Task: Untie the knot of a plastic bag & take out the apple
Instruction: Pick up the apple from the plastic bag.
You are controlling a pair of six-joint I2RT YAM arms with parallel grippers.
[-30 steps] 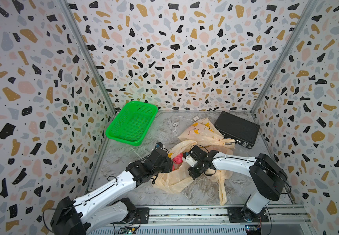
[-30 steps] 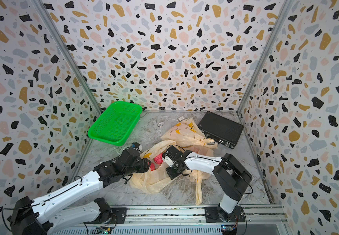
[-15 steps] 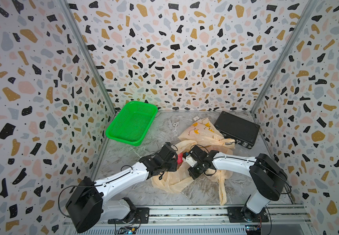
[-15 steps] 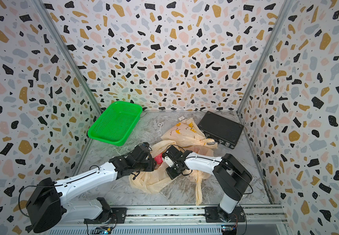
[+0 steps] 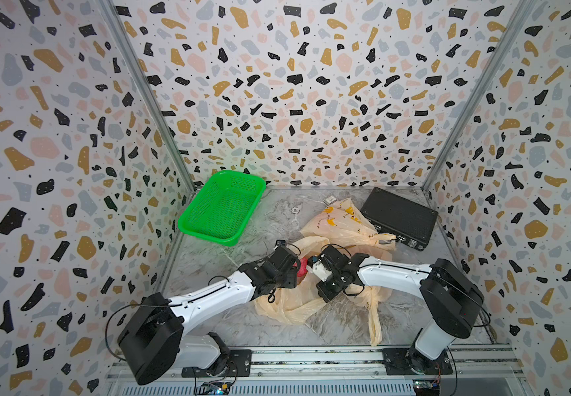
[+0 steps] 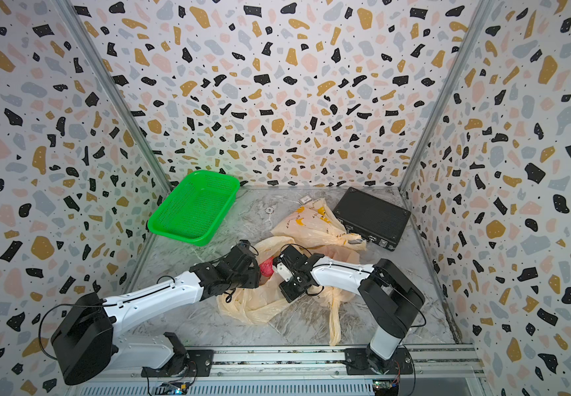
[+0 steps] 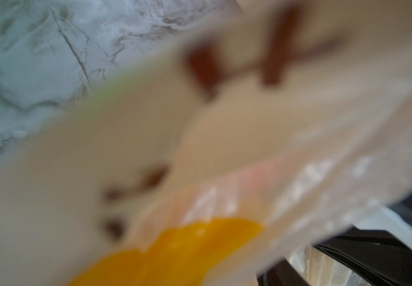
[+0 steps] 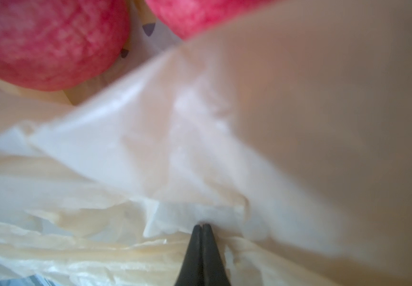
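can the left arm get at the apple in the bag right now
Probably yes: the apple shows bare at the open mouth of the bag, beside the left gripper; the right gripper pinches the plastic.

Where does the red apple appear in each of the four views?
Top view: apple mid-table, within the plastic bag.
Top view: same spot.
Left wrist: not discernible; blurred bag fills it.
Right wrist: apple close up, beyond the bag film; a second red surface beside it.
Shared landmark: the pale plastic bag.
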